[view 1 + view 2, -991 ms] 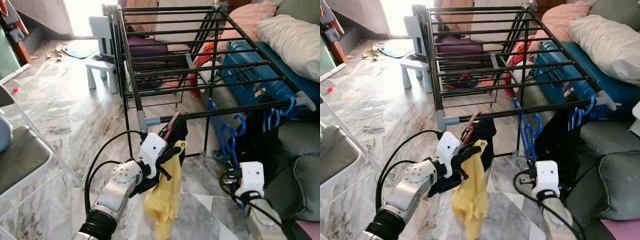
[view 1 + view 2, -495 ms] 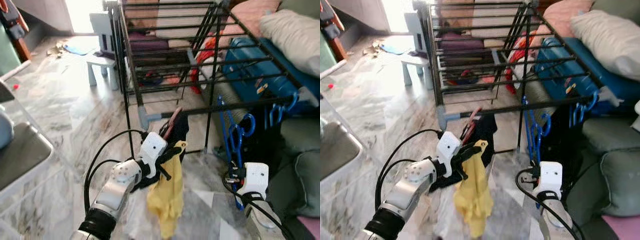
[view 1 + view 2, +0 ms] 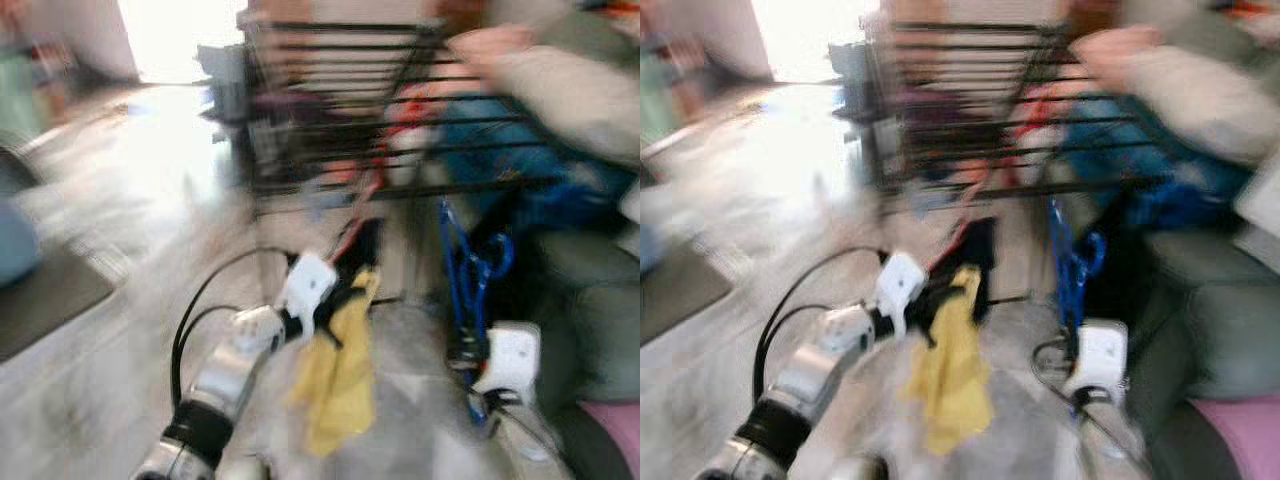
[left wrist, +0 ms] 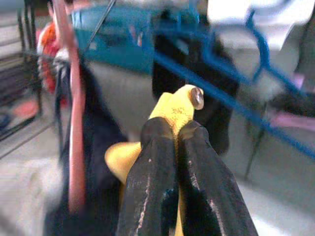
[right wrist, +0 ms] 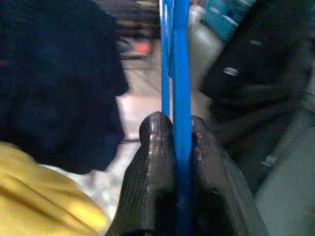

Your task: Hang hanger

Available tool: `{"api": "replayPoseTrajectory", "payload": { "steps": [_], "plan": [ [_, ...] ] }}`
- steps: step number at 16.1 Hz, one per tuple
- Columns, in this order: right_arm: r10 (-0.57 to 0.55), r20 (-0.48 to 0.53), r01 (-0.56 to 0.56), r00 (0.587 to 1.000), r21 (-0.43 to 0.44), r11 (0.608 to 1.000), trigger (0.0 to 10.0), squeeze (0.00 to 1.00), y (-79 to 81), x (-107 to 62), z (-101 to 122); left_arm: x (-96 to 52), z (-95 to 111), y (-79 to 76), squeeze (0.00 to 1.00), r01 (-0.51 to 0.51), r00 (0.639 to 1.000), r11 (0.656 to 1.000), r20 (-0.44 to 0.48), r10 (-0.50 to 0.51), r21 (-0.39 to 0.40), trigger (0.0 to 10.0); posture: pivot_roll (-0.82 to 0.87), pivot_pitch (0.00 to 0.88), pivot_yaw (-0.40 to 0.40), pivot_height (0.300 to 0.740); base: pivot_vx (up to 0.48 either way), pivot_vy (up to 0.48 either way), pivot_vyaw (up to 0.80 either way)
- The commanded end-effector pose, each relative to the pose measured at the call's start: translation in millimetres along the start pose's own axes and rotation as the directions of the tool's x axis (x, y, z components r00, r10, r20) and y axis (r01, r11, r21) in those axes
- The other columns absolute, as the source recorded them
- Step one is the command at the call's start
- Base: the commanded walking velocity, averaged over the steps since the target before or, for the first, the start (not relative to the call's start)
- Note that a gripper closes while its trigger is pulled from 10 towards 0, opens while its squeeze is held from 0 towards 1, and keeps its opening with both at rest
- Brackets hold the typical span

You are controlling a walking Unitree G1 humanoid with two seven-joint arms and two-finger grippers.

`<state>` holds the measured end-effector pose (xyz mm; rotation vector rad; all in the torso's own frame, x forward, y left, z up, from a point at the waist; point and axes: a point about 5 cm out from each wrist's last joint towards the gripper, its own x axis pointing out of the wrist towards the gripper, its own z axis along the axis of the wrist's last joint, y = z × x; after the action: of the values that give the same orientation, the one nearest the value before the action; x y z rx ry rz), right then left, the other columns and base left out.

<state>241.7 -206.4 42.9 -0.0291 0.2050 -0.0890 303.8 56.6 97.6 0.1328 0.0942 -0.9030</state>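
Marble floor (image 3: pixel 90 400) spreads blurred beneath both arms. Nearest, the right tool (image 5: pixel 173 147) is clenched on a blue hanger (image 5: pixel 180 73). Just beyond, the left tool (image 4: pixel 170 157) pinches a yellow cloth (image 3: pixel 340 375) beside a pink hanger (image 4: pixel 74 123), below the drying rack (image 3: pixel 400 110).

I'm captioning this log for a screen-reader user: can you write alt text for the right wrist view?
The right gripper has its two black fingers shut on a thin blue hanger that runs straight up between them. Beside it hang a dark garment and a yellow cloth, over pale floor.
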Motion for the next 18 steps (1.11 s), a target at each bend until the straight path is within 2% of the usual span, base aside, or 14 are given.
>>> {"api": "replayPoseTrajectory", "payload": {
  "steps": [1, 4, 11, 16, 18],
  "plan": [
    [-0.013, 0.026, 0.013, 1.000, 0.004, 1.000, 10.0, 0.00, -2.1, -0.4, 7, 3.4, 9, 0.5, 0.00, 0.011, 1.000, 0.999, 0.026, -0.012, 0.032, 10.0, 0.07, 0.000, -0.030, 0.740, -0.289, 0.000, 0.00],
    [-0.024, 0.036, 0.025, 0.999, -0.011, 1.000, 10.0, 0.00, -4.6, 0.5, 11, 7.5, 14, 9.2, 0.00, -0.011, 0.999, 0.999, 0.033, 0.010, 0.045, 10.0, 0.06, 0.000, -0.029, 0.740, -0.289, 0.000, 0.00],
    [-0.039, 0.054, 0.041, 0.998, -0.039, 0.998, 10.0, 0.00, -3.8, 8.7, 19, 17.2, 22, 16.5, 0.00, -0.030, 0.998, 0.998, 0.058, 0.026, 0.064, 10.0, 0.05, 0.000, -0.023, 0.740, -0.288, 0.000, 0.00],
    [-0.052, 0.070, 0.054, 0.996, -0.032, 0.998, 10.0, 0.00, -7.7, 14.4, 26, 17.9, 32, 24.2, 0.00, -0.045, 0.996, 0.995, 0.086, 0.038, 0.087, 10.0, 0.08, 0.000, -0.036, 0.740, -0.294, 0.000, 0.00],
    [-0.055, 0.070, 0.058, 0.996, -0.038, 0.998, 10.0, 0.00, -9.9, 13.9, 26, 19.0, 37, 31.6, 0.00, -0.077, 0.992, 0.994, 0.102, 0.069, 0.082, 10.0, 0.06, 0.000, -0.042, 0.740, -0.291, 0.000, 0.00]
  ]
}}
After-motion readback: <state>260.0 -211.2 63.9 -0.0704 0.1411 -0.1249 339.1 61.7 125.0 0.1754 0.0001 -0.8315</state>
